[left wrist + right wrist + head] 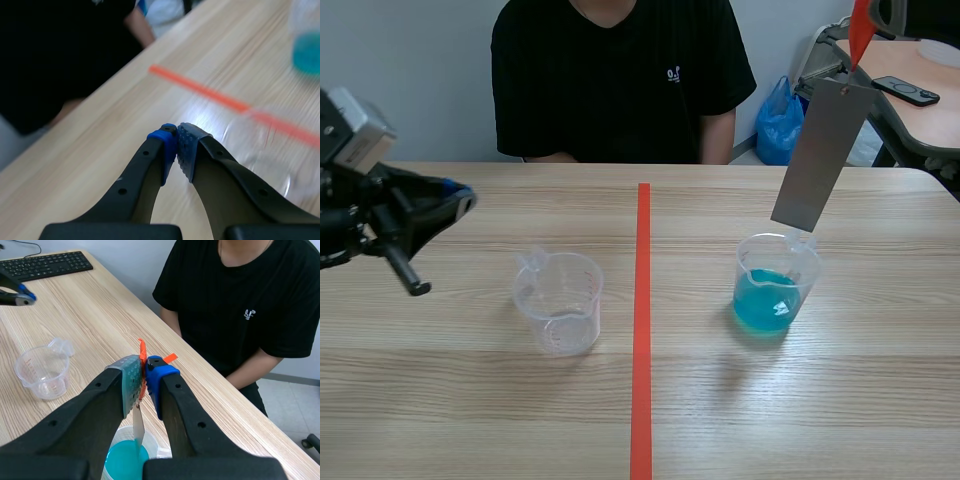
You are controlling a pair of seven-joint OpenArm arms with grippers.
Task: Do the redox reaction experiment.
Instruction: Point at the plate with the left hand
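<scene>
An orange-red tape line (642,340) runs up the middle of the wooden table (470,400). To its left stands an empty measuring cup (560,302) of clear plastic, with red graduation marks down its side (too small to read). To the right of the line, about level with it, stands the cup of blue liquid (775,290), roughly half full.

The right gripper (142,377) is directly above that cup, its pads clamped on an orange tab, from which a grey metal strip (820,155) hangs below them. The strip hangs tilted, its lower edge over the cup's far rim and above the liquid. Whether it touches the rim I cannot tell.

The left gripper (455,198) hovers over the table's left side, well apart from the empty cup and holding nothing, its two pads pressed together.

Beyond the table sits a person (620,80) in a black T-shirt with a small white chest print that is illegible. Further off are a keyboard (45,262), a blue bag (780,120) and a phone (905,90).
</scene>
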